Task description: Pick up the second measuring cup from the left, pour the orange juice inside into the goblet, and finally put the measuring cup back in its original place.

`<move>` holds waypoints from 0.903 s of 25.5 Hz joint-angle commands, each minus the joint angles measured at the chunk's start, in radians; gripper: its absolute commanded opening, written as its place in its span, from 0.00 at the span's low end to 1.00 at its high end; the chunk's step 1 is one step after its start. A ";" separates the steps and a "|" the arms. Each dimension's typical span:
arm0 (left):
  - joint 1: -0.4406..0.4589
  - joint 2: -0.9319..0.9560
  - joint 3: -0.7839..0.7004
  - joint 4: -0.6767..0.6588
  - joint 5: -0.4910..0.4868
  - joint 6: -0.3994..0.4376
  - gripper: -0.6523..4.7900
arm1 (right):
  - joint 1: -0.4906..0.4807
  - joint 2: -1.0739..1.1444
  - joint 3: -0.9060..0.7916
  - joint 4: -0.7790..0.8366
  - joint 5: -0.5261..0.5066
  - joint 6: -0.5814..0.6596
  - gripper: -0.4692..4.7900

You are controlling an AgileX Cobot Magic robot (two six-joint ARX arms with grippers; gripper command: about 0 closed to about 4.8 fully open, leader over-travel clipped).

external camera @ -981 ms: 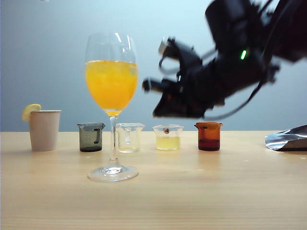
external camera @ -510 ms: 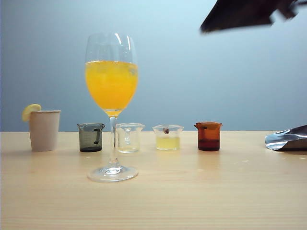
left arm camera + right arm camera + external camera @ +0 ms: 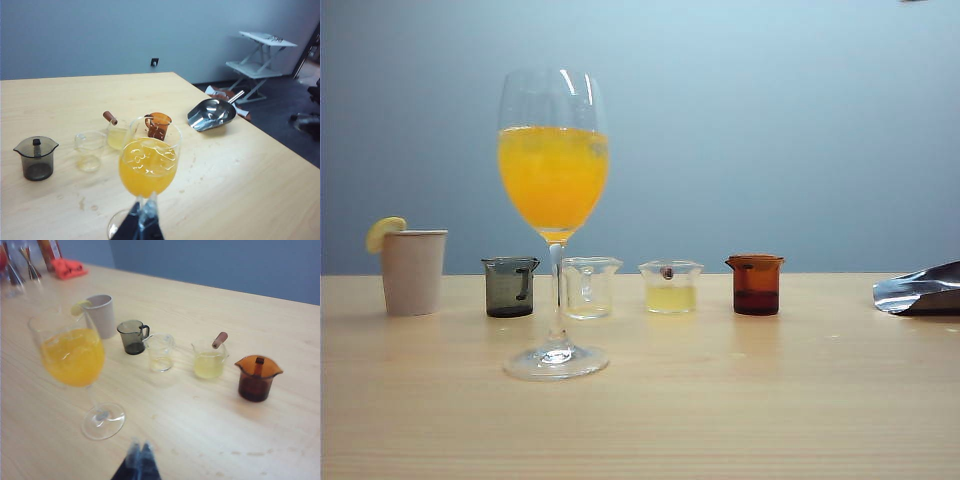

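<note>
The goblet (image 3: 553,180) stands upright on the table, its bowl about two-thirds full of orange juice (image 3: 552,172). Just behind it, the second measuring cup from the left (image 3: 588,287) stands upright in the row of cups and looks empty; the right wrist view also shows this measuring cup (image 3: 160,353). Neither arm shows in the exterior view. My left gripper (image 3: 142,216) is shut on nothing, high above the table, and lines up with the goblet (image 3: 148,165). My right gripper (image 3: 140,450) is also shut and empty, well above the tabletop near the goblet's foot (image 3: 103,420).
A beige paper cup with a lemon slice (image 3: 413,270) stands at the far left. Along the row are a smoky grey cup (image 3: 510,286), a cup of pale yellow liquid (image 3: 670,287) and an amber cup (image 3: 755,284). A metal scoop (image 3: 920,290) lies at the right edge.
The dark arm that hung over the cups on the right has risen up and to the right, out of the exterior view. Goblet and cups have not moved.
</note>
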 commanded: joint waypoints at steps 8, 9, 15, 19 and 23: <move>0.000 -0.079 -0.413 0.355 0.003 -0.080 0.11 | -0.002 -0.323 -0.288 0.059 0.006 0.025 0.07; 0.000 -0.080 -0.441 0.380 0.004 -0.080 0.11 | -0.002 -0.319 -0.291 0.045 0.006 0.024 0.07; 0.000 -0.085 -0.540 0.419 -0.002 -0.092 0.11 | -0.002 -0.319 -0.330 0.050 0.011 0.023 0.07; 0.000 -0.086 -0.540 0.414 0.005 -0.092 0.11 | -0.002 -0.319 -0.365 0.058 0.024 0.023 0.07; 0.000 -0.086 -0.540 0.338 0.011 -0.091 0.11 | -0.002 -0.322 -0.436 0.146 0.024 0.024 0.07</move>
